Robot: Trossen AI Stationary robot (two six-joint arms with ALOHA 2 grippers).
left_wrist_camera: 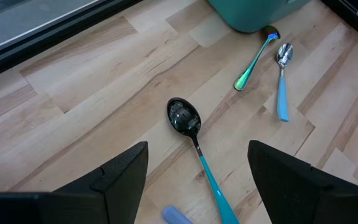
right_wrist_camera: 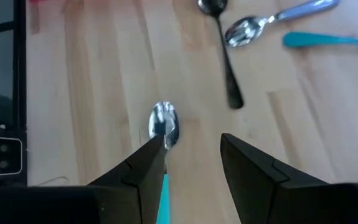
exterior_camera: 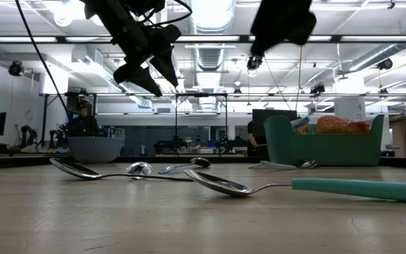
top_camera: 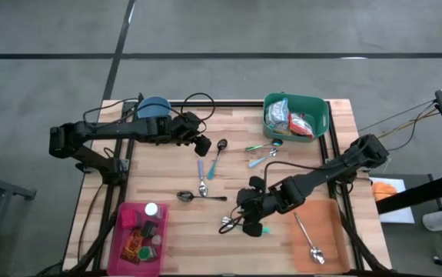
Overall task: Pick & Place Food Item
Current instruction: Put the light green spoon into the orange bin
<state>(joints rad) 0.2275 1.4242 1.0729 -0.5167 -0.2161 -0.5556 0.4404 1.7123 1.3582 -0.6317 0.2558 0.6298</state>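
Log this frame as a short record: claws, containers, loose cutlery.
left claw: open, hovering over the black-bowled teal spoon
right claw: high over a teal-handled spoon, grip unclear
green bin: far right corner, packaged food inside
pink bin: near left corner, small items inside
orange mat: one silver spoon

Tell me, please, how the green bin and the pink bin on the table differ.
The green bin sits at the table's far right corner, the pink bin at its near left corner. The green bin holds bagged, packaged food; the pink bin holds small items, one a white-capped container. The green bin looks squarer, the pink bin longer. Both are open-topped.
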